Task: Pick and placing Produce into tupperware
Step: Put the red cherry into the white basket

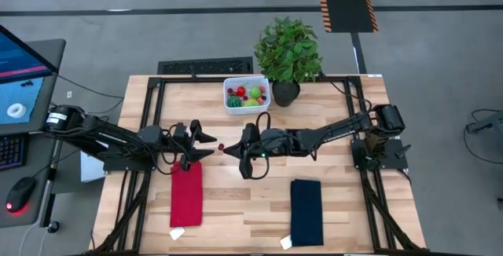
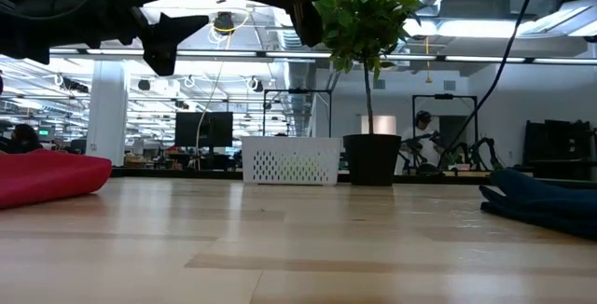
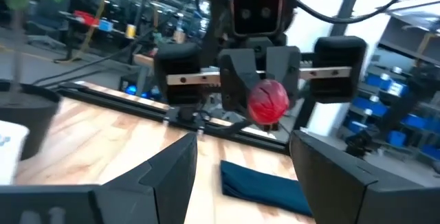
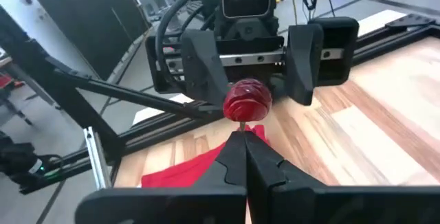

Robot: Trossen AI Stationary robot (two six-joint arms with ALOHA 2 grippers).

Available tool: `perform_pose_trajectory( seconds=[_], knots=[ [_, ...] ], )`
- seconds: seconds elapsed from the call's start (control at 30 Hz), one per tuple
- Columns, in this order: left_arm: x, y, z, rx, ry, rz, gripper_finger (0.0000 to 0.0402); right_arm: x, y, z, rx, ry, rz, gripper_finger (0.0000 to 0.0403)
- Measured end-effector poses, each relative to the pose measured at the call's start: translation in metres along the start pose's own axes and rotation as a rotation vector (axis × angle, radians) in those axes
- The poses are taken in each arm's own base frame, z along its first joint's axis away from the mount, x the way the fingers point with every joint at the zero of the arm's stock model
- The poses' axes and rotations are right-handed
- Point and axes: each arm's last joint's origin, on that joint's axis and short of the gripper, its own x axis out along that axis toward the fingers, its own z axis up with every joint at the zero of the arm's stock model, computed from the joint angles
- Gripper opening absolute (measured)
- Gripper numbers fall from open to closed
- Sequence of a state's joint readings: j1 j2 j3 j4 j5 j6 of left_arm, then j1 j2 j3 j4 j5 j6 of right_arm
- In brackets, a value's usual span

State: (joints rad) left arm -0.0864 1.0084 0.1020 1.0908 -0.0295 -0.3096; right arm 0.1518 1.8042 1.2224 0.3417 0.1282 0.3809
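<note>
A small red ridged toy fruit (image 4: 247,100) hangs in the air above the table's middle, held by my right gripper (image 1: 229,148), which is shut on it. My left gripper (image 1: 211,144) faces it from the table's left, open, with its fingertips just short of the fruit (image 1: 222,148) and touching nothing. In the left wrist view the fruit (image 3: 268,102) shows in front of the right gripper's tips. The white mesh basket (image 1: 246,93) stands at the far edge and holds several red and green produce pieces, among them a striped watermelon ball (image 1: 234,100). My right gripper pinches the red fruit by a thin stem (image 4: 242,124) on the side facing the gripper, between its two shut fingertips (image 4: 230,157). The fingers come level from the table's right. The fruit is lifted clear of the table and sticks out beyond the fingertips.
A potted leafy plant (image 1: 288,52) stands right of the basket. A red cloth (image 1: 186,193) lies at the near left and a dark blue cloth (image 1: 306,211) at the near right. Bare wood lies between them and before the basket (image 2: 290,161).
</note>
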Motion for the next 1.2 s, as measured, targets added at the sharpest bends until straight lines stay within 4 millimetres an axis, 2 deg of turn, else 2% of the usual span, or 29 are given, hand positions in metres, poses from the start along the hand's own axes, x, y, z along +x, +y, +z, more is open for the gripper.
perform_pose_trajectory(
  seconds=[0.33, 0.5, 0.6, 0.73, 1.07, 1.2],
  knots=[
    [0.000, 0.000, 0.000, 0.001, -0.002, 0.012, 0.0224, 0.019, -0.016, -0.015, 0.006, 0.034, -0.010, 0.0011],
    [0.000, 0.001, -0.003, 0.001, 0.011, 0.053, 0.0224, 0.018, -0.012, 0.003, 0.001, -0.032, 0.017, 0.0011],
    [0.001, 0.001, -0.003, 0.007, 0.017, 0.036, 0.0224, 0.020, -0.013, -0.003, -0.003, 0.005, 0.015, 0.0011],
    [0.004, -0.001, 0.001, 0.006, 0.009, 0.023, 0.0224, 0.019, -0.013, 0.000, 0.003, -0.009, 0.020, 0.0011],
    [0.028, 0.000, -0.006, 0.037, 0.091, 0.040, 0.0224, 0.020, -0.013, -0.001, 0.005, 0.006, 0.017, 0.0011],
    [0.031, 0.000, -0.007, 0.039, 0.099, 0.033, 0.0224, 0.020, -0.014, -0.004, 0.005, 0.032, 0.005, 0.0011]
  ],
)
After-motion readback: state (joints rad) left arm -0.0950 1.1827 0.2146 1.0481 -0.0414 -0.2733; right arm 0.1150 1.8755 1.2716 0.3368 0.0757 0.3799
